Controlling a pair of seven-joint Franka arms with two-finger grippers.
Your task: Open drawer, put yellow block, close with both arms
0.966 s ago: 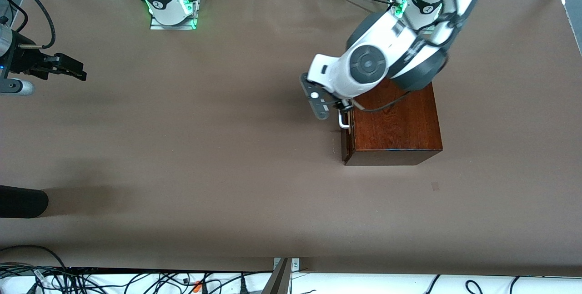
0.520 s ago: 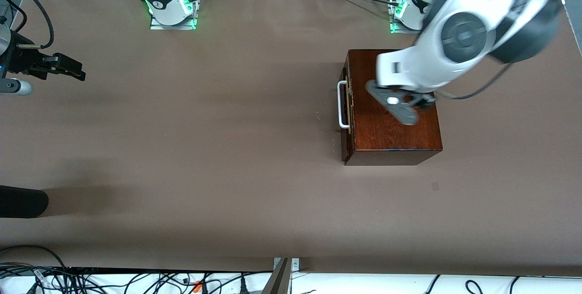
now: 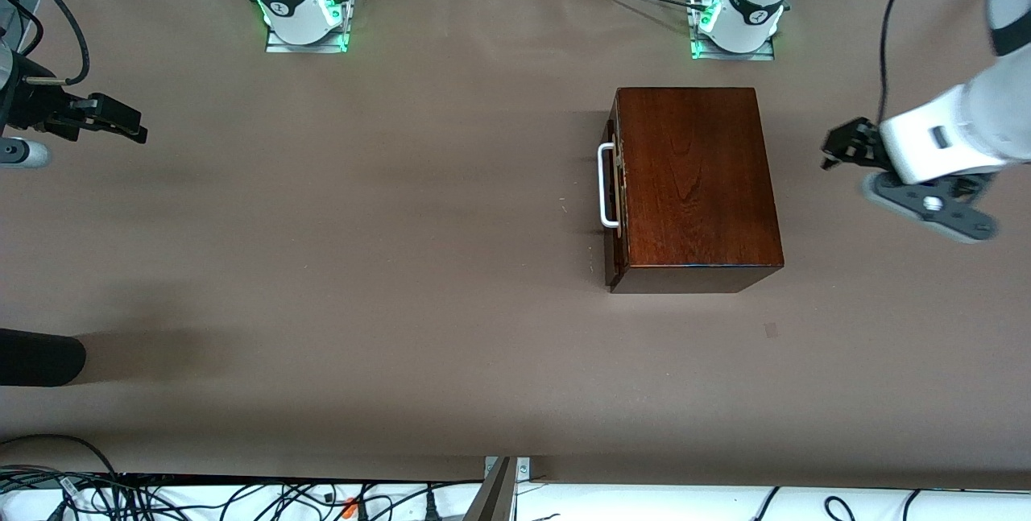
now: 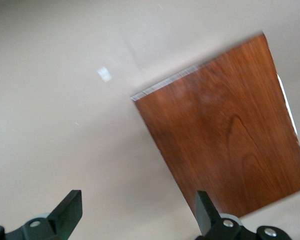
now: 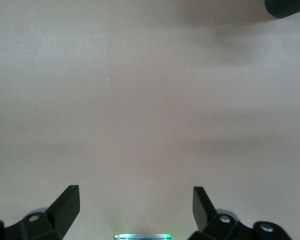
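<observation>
The mahogany box (image 3: 693,183) stands on the brown table with its drawer pushed in. Only the drawer's dark front and white bar handle (image 3: 606,187) show, facing the right arm's end. The box top (image 4: 230,130) fills part of the left wrist view. The yellow block is out of view. My left gripper (image 3: 842,152) hangs open and empty over bare table beside the box, toward the left arm's end; its fingers (image 4: 70,212) stand wide apart. My right gripper (image 3: 121,122) waits open and empty over the table's right arm end, gripper (image 5: 135,207) over bare paper.
A black rounded object (image 3: 40,356) lies at the right arm's end, nearer to the front camera; it also shows as the black object (image 5: 290,7). A small mark (image 3: 771,330) is on the table near the box. Cables (image 3: 242,497) run along the front edge.
My left arm has swung from the drawer's handle, across the top of the box, out to the left arm's end of the table. The drawer stays pushed in. The right arm has barely moved.
</observation>
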